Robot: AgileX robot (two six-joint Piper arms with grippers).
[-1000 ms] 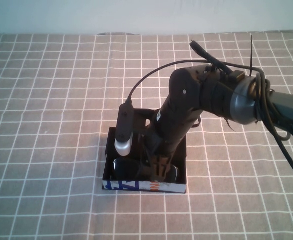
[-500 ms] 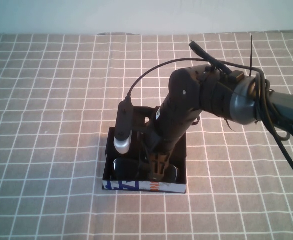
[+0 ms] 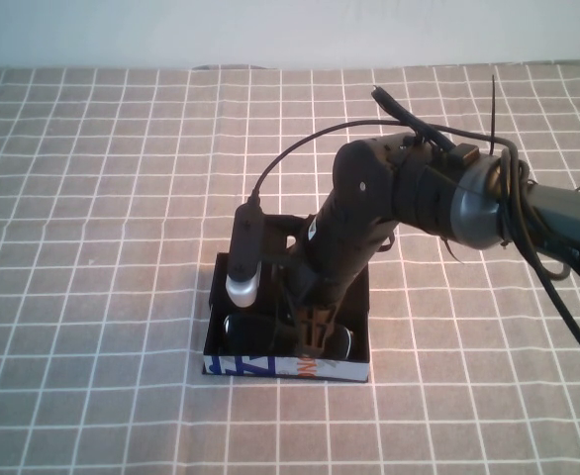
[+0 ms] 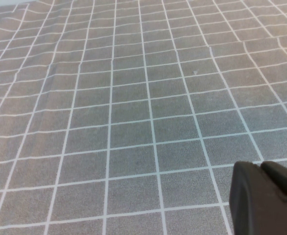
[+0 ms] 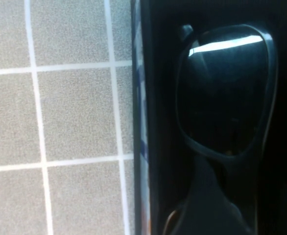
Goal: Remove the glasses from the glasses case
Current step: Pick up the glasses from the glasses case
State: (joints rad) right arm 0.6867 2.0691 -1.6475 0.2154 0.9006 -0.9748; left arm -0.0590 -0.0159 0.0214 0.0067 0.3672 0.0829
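Observation:
The glasses case [image 3: 270, 368] is an open black box with a blue, white and orange front edge, lying on the checked cloth. The black glasses [image 3: 242, 332] lie inside it, lenses up. My right gripper [image 3: 313, 334] reaches down into the case at the middle of the glasses, between the two lenses. In the right wrist view one dark lens [image 5: 227, 88] shows beside the case's printed edge [image 5: 140, 112], and the right gripper [image 5: 207, 210] sits over the bridge. My left gripper [image 4: 263, 196] is shut and empty above bare cloth, seen only in its own wrist view.
The grey cloth [image 3: 92, 198] with white grid lines covers the whole table. The right arm's cable [image 3: 300, 148] loops over the case.
The right arm has shifted very slightly to the left and to the front over the case. The glasses still lie in the case.

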